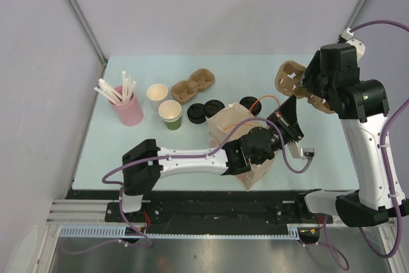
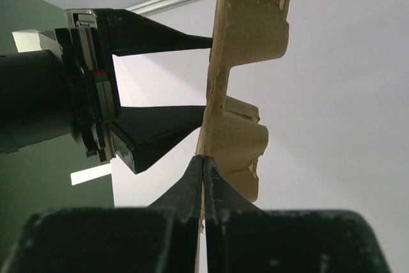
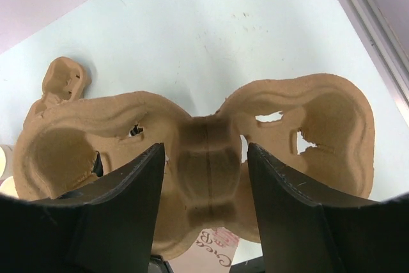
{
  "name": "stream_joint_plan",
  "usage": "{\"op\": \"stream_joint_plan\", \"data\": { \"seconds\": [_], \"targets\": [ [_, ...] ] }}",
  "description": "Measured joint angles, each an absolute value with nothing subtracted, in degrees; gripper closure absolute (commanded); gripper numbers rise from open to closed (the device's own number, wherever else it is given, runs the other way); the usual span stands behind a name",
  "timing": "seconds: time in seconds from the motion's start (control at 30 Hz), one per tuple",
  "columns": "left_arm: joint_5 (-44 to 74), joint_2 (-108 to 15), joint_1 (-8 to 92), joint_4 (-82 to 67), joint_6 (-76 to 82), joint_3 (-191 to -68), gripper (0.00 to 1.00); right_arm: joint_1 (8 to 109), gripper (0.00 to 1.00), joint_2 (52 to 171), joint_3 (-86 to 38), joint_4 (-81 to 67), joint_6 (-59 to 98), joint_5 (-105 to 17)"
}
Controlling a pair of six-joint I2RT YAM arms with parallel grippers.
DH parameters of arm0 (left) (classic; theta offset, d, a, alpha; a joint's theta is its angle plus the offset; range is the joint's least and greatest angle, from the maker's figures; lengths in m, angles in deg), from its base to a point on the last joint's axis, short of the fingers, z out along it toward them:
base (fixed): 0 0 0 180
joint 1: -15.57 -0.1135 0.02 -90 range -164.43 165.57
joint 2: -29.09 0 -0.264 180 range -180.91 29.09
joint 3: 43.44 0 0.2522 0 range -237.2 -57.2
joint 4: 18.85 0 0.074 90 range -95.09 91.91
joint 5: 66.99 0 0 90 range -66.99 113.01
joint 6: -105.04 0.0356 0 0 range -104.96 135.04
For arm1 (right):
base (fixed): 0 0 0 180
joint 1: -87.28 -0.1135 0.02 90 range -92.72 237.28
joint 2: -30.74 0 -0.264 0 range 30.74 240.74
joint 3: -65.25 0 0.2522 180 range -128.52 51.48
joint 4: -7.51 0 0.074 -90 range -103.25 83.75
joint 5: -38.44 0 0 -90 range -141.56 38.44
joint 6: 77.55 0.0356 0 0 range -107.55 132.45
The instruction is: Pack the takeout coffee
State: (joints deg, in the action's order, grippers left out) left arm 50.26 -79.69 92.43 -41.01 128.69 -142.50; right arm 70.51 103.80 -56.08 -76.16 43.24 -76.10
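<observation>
Two black-lidded cups [image 1: 196,112] [image 1: 214,108] stand mid-table, left of the brown paper bag [image 1: 223,123]. A tan pulp cup carrier [image 1: 289,73] hangs in the air at the right. My left gripper [image 1: 294,101] is shut on the carrier's thin lower edge, and the carrier shows edge-on in the left wrist view [image 2: 249,4] above the closed gripper [image 2: 203,161]. My right gripper [image 1: 312,87] is open, its fingers straddling the carrier's narrow middle [image 3: 208,164] without pinching it; in the right wrist view the gripper [image 3: 204,148] sits over that bridge.
A second carrier [image 1: 192,84] lies at the back. Two unlidded cups, one white [image 1: 157,94] and one green [image 1: 170,114], stand next to a pink cup of straws [image 1: 128,105]. Another dark round thing [image 1: 250,105] sits behind the bag. The left arm lies across the bag.
</observation>
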Motion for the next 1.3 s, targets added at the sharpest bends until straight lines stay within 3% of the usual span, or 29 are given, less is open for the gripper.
{"op": "stream_joint_plan", "data": {
  "seconds": [0.33,0.6,0.7,0.73,0.77,0.83,0.87,0.93,0.97,1.03,1.3],
  "targets": [
    [49.7,-79.7,92.4,-42.1,128.7,-142.3,1.0,71.3,0.34,102.0,-51.0,-73.8,42.7,-73.6],
    [49.5,-79.7,92.4,-42.3,128.7,-142.3,1.0,72.1,0.57,101.1,-48.9,-72.8,42.4,-72.2],
    [49.3,-79.7,92.4,-42.7,128.7,-142.3,0.99,72.6,0.61,100.5,-48.9,-72.5,42.1,-72.0],
    [49.1,-79.7,92.4,-42.8,128.7,-142.3,0.96,72.8,0.61,100.4,-48.9,-72.4,41.9,-71.9],
    [48.9,-79.7,92.4,-43.0,128.7,-142.3,0.81,72.8,0.63,100.2,-48.9,-72.3,41.8,-71.8],
    [48.4,-79.7,92.4,-43.2,128.9,-142.3,0.61,73.1,0.65,100.0,-48.9,-72.3,41.3,-71.6],
    [48.3,-79.7,92.4,-43.2,129.1,-142.3,0.44,73.3,0.65,99.8,-48.9,-72.3,41.1,-71.6],
    [48.3,-79.7,92.4,-43.5,129.3,-142.3,0.3,73.9,0.66,99.3,-48.9,-72.3,40.7,-71.5],
    [48.3,-79.7,92.4,-43.5,129.0,-142.3,0.16,74.4,0.67,99.0,-48.9,-72.3,40.6,-71.4],
    [48.2,-79.6,92.4,-43.5,129.3,-142.3,0.05,75.1,0.68,98.3,-48.9,-72.2,40.1,-70.9],
    [49.2,-74.2,93.1,-40.4,129.1,-142.3,0.0,83.0,0.73,96.9,-48.9,-72.0,37.1,-65.6]
  ]
}}
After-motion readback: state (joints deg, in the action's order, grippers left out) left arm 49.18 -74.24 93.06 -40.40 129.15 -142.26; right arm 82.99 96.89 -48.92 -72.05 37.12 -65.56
